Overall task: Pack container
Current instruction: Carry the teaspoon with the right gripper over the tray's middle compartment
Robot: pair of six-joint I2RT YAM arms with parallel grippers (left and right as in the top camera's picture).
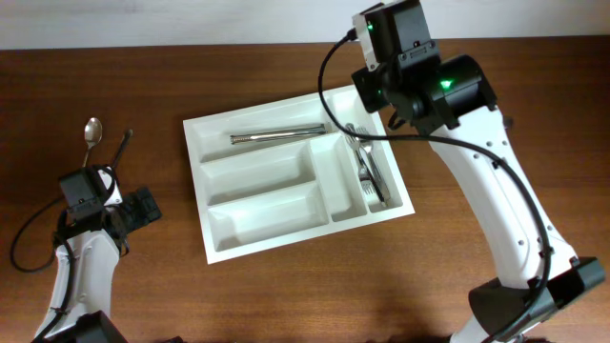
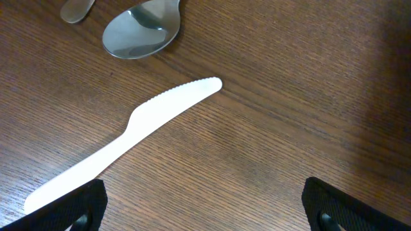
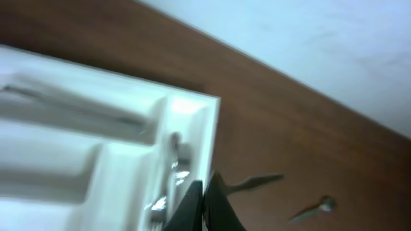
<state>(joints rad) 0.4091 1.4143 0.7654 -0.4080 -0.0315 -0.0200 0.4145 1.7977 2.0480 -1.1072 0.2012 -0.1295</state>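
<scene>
The white cutlery tray (image 1: 250,232) lies in the middle of the table. A metal utensil (image 1: 276,136) lies in its top long compartment and forks (image 1: 368,171) lie in its right vertical compartment. My left gripper (image 2: 205,208) is open and empty over bare wood, just below a white plastic knife (image 2: 131,131). A metal spoon (image 2: 142,31) lies beyond the knife. My right gripper (image 3: 204,205) is shut, hovering over the tray's far right corner (image 3: 209,106). In the overhead view its fingers are hidden under the right wrist (image 1: 400,67).
The spoon also shows in the overhead view (image 1: 91,131) at the far left, near the left arm (image 1: 100,205). One blurred metal piece lies on the wood beside the tray; another is held in my right gripper. Another utensil tip (image 2: 76,9) lies beside the spoon.
</scene>
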